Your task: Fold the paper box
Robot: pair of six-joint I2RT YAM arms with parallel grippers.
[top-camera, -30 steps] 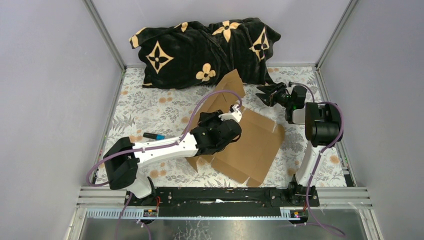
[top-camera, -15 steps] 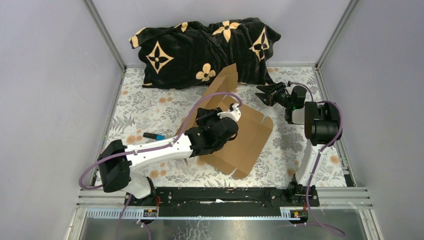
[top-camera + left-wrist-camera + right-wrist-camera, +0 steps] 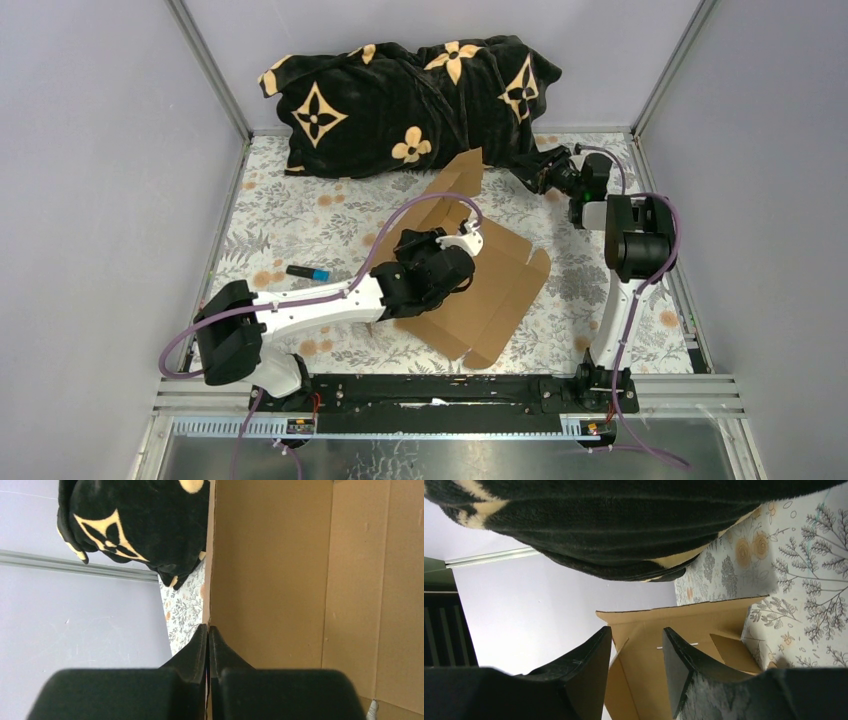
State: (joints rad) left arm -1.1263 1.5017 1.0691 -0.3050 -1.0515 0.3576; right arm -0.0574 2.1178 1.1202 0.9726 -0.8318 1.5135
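The paper box [image 3: 495,290] is a brown die-cut cardboard sheet lying partly open on the floral cloth, with one panel [image 3: 455,180] standing up towards the back. My left gripper [image 3: 468,234] sits at the sheet's left part and is shut on the edge of the standing panel [image 3: 270,570]. In the left wrist view its fingertips [image 3: 202,637] press together with the thin cardboard edge between them. My right gripper [image 3: 535,172] hovers at the back right, close to the black cushion, open and empty. The right wrist view shows the box [image 3: 684,617] beyond the parted fingers [image 3: 599,645].
A black cushion with gold flower shapes [image 3: 410,90] lies along the back wall. A dark marker with a blue end [image 3: 307,272] rests on the cloth behind the left arm. Grey walls close in the left, right and back sides.
The left gripper has barely moved, and the sheet has shifted a little left. The right gripper has drawn back towards the cushion.
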